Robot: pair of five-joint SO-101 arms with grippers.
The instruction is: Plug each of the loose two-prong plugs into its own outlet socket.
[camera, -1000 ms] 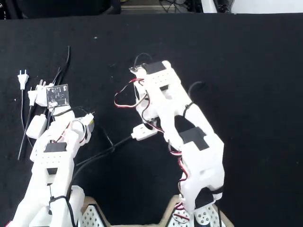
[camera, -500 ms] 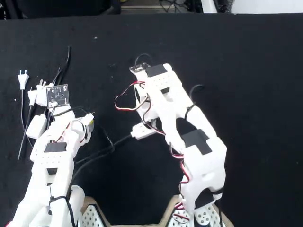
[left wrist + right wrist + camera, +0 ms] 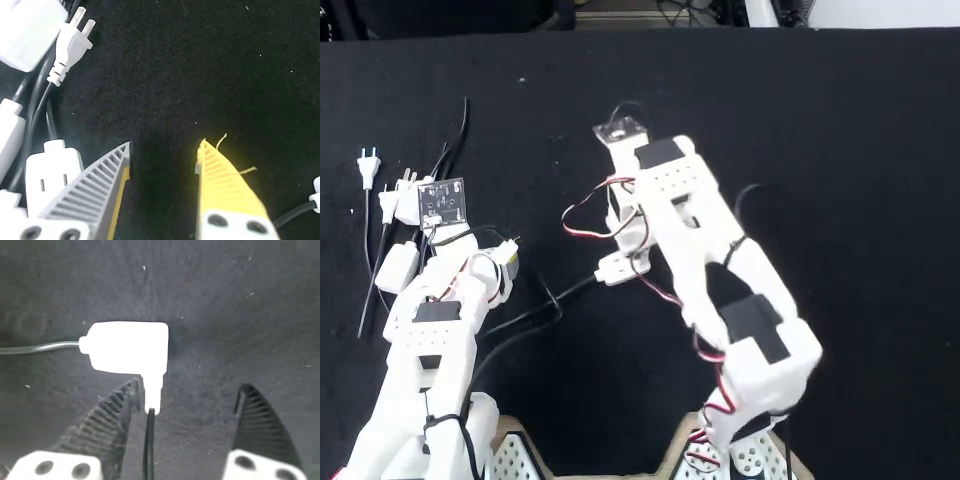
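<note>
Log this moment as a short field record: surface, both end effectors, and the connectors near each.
Surface: black cloth-covered table
Left end effector: open, empty, over bare cloth
Near left: white two-prong plug, loose; white two-slot outlet socket, nothing plugged in
Right end effector: open, empty
Near right: white boxy connector on a cable, lying just beyond one fingertip, not gripped

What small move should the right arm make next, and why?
Probably ease the right end effector forward and toward the white cable-end block. Its jaws stand open, yet the block lies beyond the fingertips and nearer one finger, not between them, so closing now would likely miss it.
</note>
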